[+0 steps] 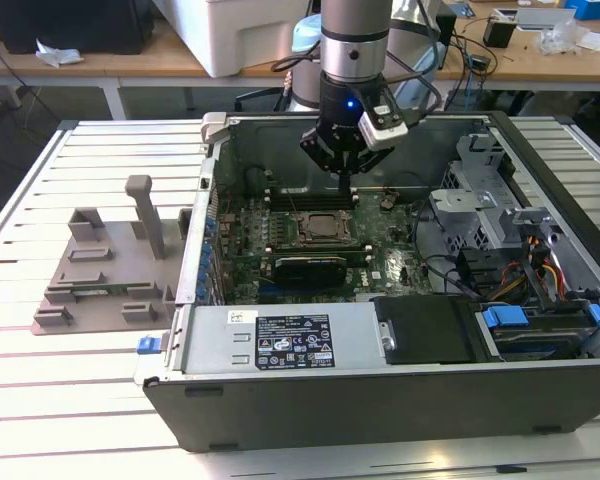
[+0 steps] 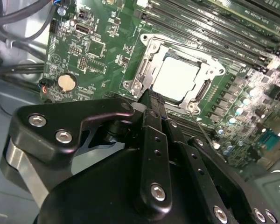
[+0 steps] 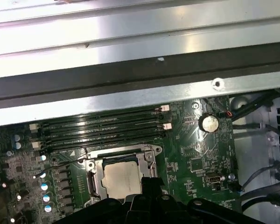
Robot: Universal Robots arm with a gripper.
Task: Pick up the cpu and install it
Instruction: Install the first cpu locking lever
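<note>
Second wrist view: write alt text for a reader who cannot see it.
A silvery cpu lies in the metal socket frame on a green motherboard. The black gripper hangs just above the frame's edge, its fingers together and holding nothing. A coin battery sits nearby.

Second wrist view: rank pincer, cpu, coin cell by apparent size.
1. pincer, though it sits closest to the camera, which inflates it
2. cpu
3. coin cell
</note>
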